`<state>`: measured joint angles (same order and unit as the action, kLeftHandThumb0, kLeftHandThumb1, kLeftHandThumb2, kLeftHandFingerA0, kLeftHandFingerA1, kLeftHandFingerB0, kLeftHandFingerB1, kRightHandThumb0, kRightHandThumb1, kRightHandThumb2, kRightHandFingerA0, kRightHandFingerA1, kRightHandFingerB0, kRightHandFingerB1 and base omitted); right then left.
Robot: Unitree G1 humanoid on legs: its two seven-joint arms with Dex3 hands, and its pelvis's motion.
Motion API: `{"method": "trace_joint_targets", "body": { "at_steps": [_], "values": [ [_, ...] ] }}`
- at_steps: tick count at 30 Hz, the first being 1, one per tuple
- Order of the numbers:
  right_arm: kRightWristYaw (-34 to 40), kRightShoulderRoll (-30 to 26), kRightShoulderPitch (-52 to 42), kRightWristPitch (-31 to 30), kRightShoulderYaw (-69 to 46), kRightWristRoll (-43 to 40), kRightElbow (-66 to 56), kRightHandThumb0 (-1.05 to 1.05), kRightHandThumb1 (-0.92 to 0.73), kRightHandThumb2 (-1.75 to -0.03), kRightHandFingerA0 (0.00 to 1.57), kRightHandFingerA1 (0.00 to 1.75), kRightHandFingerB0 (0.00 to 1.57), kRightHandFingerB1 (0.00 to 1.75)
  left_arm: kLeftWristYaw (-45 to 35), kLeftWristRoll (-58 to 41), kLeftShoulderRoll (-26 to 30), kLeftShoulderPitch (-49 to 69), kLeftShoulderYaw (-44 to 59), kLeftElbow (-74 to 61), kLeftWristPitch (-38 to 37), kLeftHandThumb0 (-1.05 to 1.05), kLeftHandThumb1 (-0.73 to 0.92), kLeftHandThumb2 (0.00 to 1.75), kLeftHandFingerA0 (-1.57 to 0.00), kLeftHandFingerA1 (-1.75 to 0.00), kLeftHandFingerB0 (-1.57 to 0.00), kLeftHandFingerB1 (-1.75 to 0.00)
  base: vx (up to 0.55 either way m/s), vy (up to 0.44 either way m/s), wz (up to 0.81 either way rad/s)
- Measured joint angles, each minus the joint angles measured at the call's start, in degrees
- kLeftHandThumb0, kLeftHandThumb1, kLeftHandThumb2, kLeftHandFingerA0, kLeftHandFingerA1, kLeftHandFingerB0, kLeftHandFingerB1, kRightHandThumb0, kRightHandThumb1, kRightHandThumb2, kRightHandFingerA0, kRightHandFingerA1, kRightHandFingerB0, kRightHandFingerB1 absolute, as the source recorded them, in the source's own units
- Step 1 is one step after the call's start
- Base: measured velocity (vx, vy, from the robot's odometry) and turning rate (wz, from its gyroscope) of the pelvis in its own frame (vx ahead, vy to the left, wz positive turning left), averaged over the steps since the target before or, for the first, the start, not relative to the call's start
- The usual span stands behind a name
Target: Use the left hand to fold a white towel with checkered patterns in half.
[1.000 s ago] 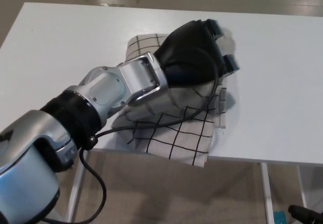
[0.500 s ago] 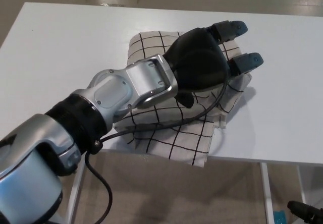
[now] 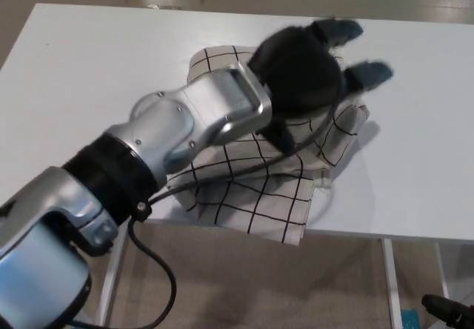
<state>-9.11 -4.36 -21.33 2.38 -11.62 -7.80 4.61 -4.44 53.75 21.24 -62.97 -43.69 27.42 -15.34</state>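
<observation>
A white counter fills the upper part of the head view, its near edge running across the lower third; past its far edge lies a pale floor, and below the near edge a beige floor shows with the counter's white leg and a small dark part of the right hand at the bottom right corner. The counter's surface is plain and matte.

The white towel with checkered patterns lies on the counter near its front edge, roughly at the middle of the counter's width. It is rumpled and partly doubled over, with thin black grid lines on white cloth. Its long axis runs diagonally, from a corner toward the far side of the counter down to a corner that hangs just over the front edge. The towel's right side is bunched up into a raised fold beside the hand.

The left hand reaches in from the lower left on a silver and black arm, which crosses over the towel's left half and hides much of it. The hand sits over the towel's far right portion, palm down, its back toward the camera. Two blue-tipped fingers point away toward the far right of the towel, spread apart and extended, closed on nothing; the picture is blurred there. A black cable trails from the wrist across the towel to the forearm. The right hand shows only in part, at the bottom right corner.
</observation>
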Motion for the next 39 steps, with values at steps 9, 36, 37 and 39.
{"method": "trace_joint_targets", "body": {
  "at_steps": [9,36,37,39],
  "values": [
    [0.0,0.0,0.2,0.0,-0.2,0.0,0.0,-0.25,-0.55,-0.56,0.56,0.64,0.56,0.58,-4.9,-7.9,3.3,1.8,11.2,-11.4,1.0,-0.75,0.45,0.87,0.0,-0.09,0.0,-0.24,0.0,0.0,0.0],
    [0.5,-3.4,4.1,-0.5,-5.6,-0.1,-0.7,-0.23,-0.57,-0.57,0.56,0.7,0.59,0.61,-19.8,-33.3,12.5,52.3,48.1,-31.7,3.6,-0.68,0.6,0.62,-0.59,-0.49,-0.51,-0.4,0.0,0.0,0.0],
    [0.5,-3.6,4.2,-0.5,-5.7,-0.1,-0.7,-0.25,-0.58,-0.56,0.57,0.7,0.6,0.61,-20.6,-34.3,12.6,54.0,49.2,-31.8,3.9,-0.63,0.53,0.93,-0.62,-0.63,-0.44,-0.52,0.0,0.0,0.0],
    [0.5,-3.8,4.3,-0.6,-6.0,-0.1,-0.7,-0.24,-0.58,-0.55,0.57,0.7,0.6,0.61,-22.3,-36.0,12.8,57.3,51.3,-31.8,4.6,-0.64,0.53,0.93,-0.66,-0.64,-0.47,-0.52,0.0,0.0,0.0]
  ]
}}
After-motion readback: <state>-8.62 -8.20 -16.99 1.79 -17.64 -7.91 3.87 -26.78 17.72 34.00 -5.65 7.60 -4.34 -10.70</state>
